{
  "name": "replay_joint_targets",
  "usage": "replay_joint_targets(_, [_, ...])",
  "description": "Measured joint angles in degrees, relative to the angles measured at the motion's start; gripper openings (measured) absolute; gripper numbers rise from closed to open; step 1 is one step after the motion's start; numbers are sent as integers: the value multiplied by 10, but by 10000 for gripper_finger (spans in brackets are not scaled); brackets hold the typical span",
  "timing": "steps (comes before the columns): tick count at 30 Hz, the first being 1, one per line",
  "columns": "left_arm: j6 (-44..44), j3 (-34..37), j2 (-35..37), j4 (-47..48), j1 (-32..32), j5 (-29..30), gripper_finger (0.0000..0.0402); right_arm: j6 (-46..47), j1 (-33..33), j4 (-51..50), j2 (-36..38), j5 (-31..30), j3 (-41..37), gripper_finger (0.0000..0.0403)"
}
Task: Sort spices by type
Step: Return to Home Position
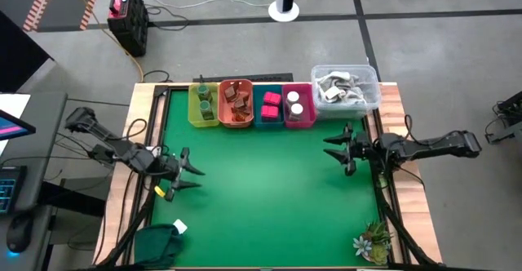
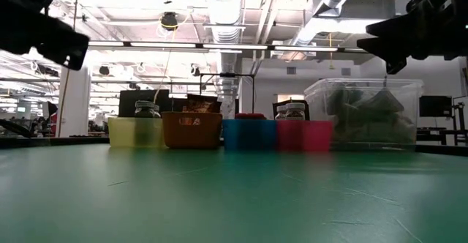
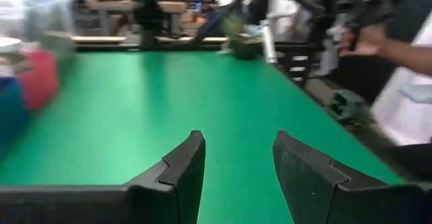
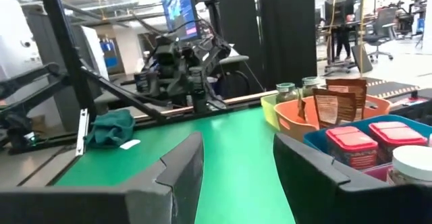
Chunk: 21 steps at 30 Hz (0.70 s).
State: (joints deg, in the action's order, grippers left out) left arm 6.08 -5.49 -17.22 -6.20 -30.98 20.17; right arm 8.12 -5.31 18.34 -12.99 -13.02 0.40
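Nothing legible anywhere. Pale printed panels on the brown-orange pouches (image 4: 335, 106) in the orange bin (image 4: 291, 126): too small to read. Light mark on that bin's front wall in the low view: blurred. Lit screen (image 4: 177, 5) beyond the table: colours only, no readable words.

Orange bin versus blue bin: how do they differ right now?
The orange bin holds brown pouches rising above its rim; the blue bin holds pink-red packets near rim level. The orange bin adjoins the yellow bin, the blue bin the pink bin. Both share one row.
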Motion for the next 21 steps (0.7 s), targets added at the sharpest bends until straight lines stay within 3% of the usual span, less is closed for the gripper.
replay_joint_targets(10, [-42, 34, 1, -5, -6, -79, 164, 5, 3, -60, -1, 0, 0, 207])
replay_joint_targets(21, [-163, 36, 0, 22, -5, 4, 164, 5, 3, -149, -1, 0, -1, 207])
